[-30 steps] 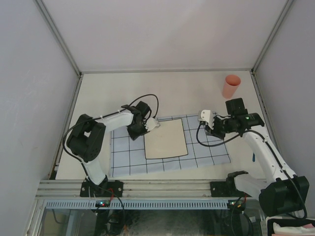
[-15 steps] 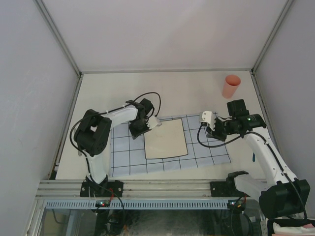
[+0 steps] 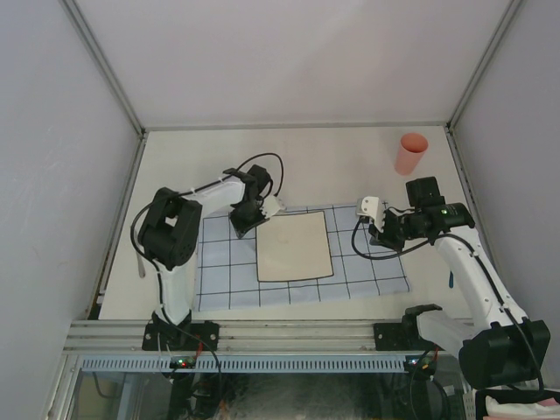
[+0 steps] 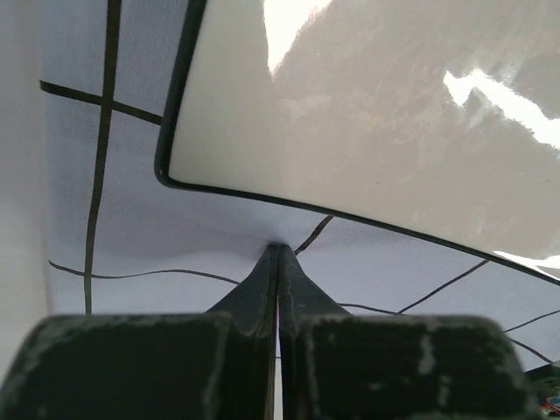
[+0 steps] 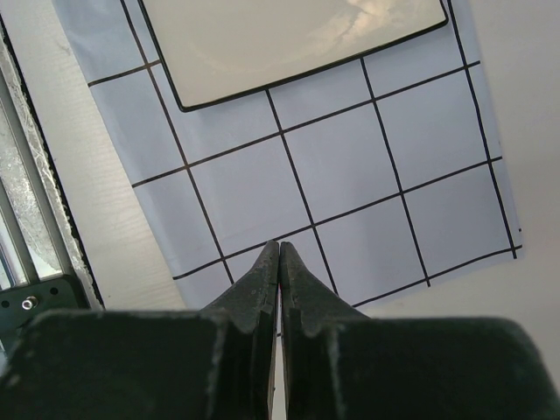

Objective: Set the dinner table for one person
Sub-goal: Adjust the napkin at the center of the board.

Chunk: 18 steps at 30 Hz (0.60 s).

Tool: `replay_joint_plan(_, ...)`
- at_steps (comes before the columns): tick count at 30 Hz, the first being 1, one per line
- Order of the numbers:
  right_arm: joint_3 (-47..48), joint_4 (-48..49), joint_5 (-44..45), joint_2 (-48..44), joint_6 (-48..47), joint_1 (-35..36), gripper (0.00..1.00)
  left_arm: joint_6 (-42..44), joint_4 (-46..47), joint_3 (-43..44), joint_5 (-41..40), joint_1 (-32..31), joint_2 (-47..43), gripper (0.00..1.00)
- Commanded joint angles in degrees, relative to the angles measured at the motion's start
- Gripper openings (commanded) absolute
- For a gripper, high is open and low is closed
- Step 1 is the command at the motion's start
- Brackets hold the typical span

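The dinner table (image 3: 306, 166) is the off-white surface that fills the enclosure in the top view. A light-blue grid cloth (image 3: 367, 271) lies on its near half. A square off-white plate (image 3: 295, 247) with a dark rim sits flat on the cloth, left of the cloth's centre. A pink cup (image 3: 410, 153) stands upright on bare table at 2 o'clock from the plate, well apart from the cloth.

**Step in hand.** The cloth and plate are laid. The cup is not yet in the setting. Judged from the layout, the current step is a correction of the cloth at the plate's 10 o'clock corner.

**Next move.** The cup probably goes to the cloth next. The right arm is nearer to it. Its jaws must spread wide enough to pass the cup's wall before closing, and the cup must stay upright in transit.

**Fingers.**
- The left gripper (image 4: 277, 254) has its fingers pressed together with no gap. The tips meet the cloth just beside the plate's corner, and the grid lines bend toward them. Whether a fold is pinched cannot be told.
- The right gripper (image 5: 279, 254) is also fully closed and holds nothing. It hangs over the cloth at 3 o'clock from the plate. It does not touch the cloth.
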Motion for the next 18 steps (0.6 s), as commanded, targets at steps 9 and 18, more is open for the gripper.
replay_joint_plan(9,1.0,0.2,-0.6,-1.0,0.2,-1.1,0.0,1.4,6.4,4.8,-0.5,2.8,4.8,0.0)
replay_joint_plan(18,1.0,-0.3,-1.2,-1.2,0.5,-2.1,0.0,1.8,5.1,9.0,-1.0,3.7,8.1,0.0)
